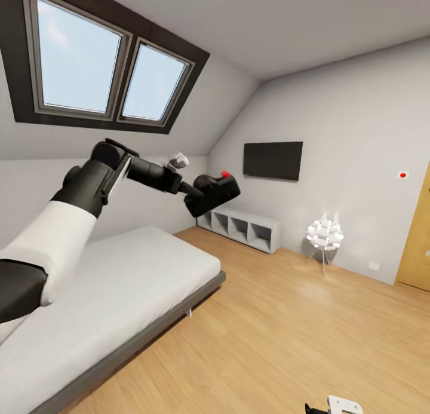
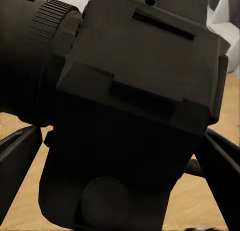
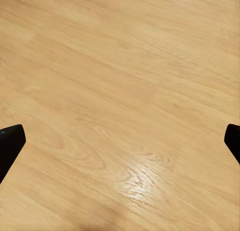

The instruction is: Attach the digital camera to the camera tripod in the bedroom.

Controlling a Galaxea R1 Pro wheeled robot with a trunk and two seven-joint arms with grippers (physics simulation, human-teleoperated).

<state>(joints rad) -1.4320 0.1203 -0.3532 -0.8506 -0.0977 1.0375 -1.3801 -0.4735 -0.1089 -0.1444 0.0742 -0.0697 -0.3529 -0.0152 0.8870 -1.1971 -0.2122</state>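
My left gripper (image 1: 200, 198) is clamped on the digital camera (image 1: 214, 193), which sits tight between its jaws. My right gripper (image 3: 120, 141) is spread wide above the wood floor (image 3: 120, 81), holding nothing.

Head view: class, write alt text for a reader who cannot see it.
The robot's left gripper holds a black digital camera with a red button raised above a white bed in an attic bedroom. Behind are skylights, a wall television, a low shelf and a white flower-shaped lamp.
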